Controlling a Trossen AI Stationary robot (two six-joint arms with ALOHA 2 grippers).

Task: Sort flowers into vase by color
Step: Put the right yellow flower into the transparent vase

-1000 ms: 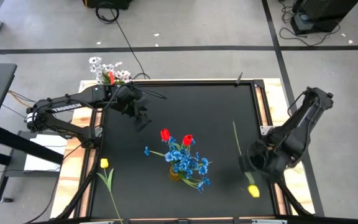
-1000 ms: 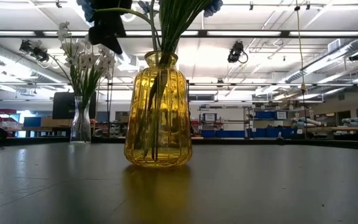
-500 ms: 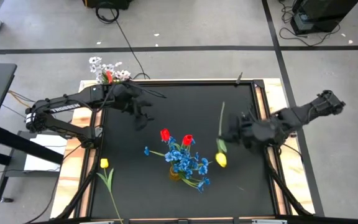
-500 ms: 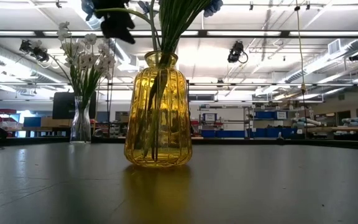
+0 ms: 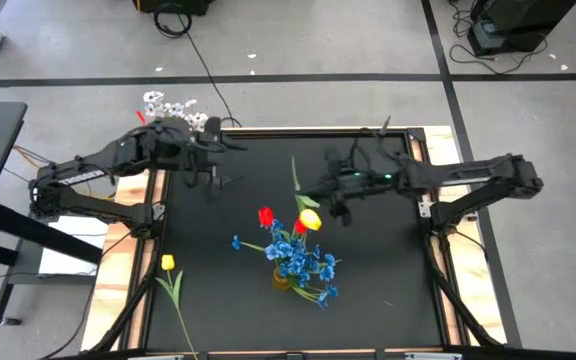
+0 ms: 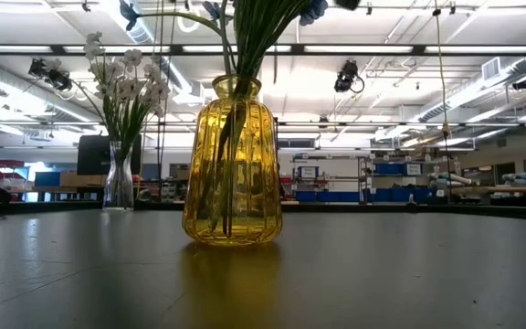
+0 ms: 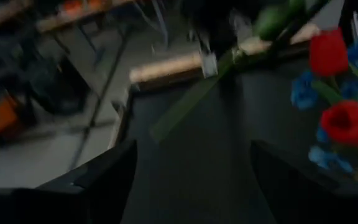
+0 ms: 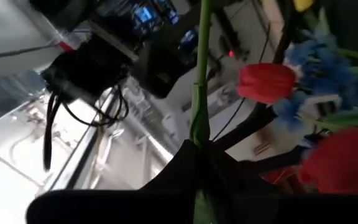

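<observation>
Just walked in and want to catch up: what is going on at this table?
The right gripper is shut on a yellow tulip and holds it above the yellow vase of blue sprays and red tulips. The left gripper hangs open near the clear vase of white sprays. Another yellow tulip lies on the table.

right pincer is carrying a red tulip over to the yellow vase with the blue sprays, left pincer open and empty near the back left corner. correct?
Not quite: the tulip in the right pincer is yellow, not red; the high view shows it. The two red tulips already stand in the yellow vase with the blue sprays. The rest holds: the left pincer is open and empty near the back left corner.
</observation>
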